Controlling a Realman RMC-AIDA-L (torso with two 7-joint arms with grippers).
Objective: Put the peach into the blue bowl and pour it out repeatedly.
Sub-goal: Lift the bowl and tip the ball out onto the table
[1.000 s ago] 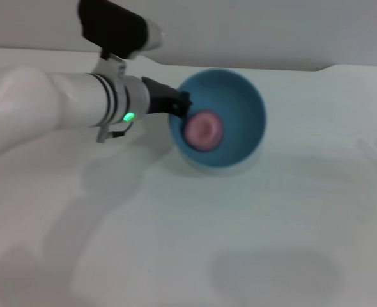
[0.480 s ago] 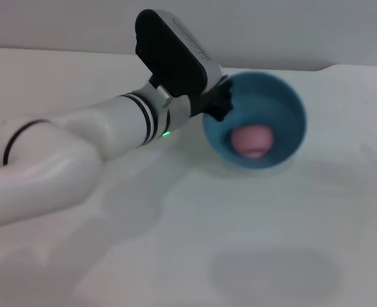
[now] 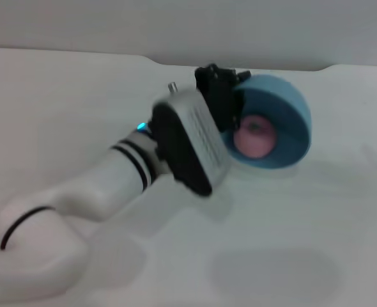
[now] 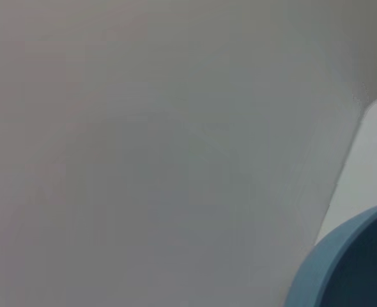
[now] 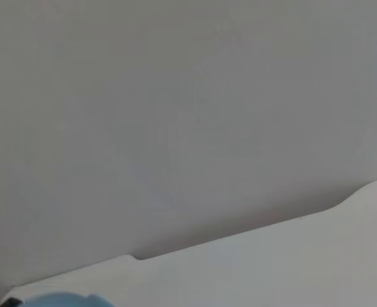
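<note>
Peach [image 3: 253,137] sits inside tilted blue bowl [image 3: 291,109], whose left rim the left hand [image 3: 223,96] grips, above bare table [image 3: 271,243].

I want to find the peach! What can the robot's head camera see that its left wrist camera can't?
Only the head view shows the peach, sitting inside the tilted blue bowl, and the left claw gripping the bowl's rim above the white table. The left wrist view shows a close, big stretch of plain grey wall. Both views share the blue bowl, though the wrist view catches just a piece of its rim, with no peach in sight.
</note>
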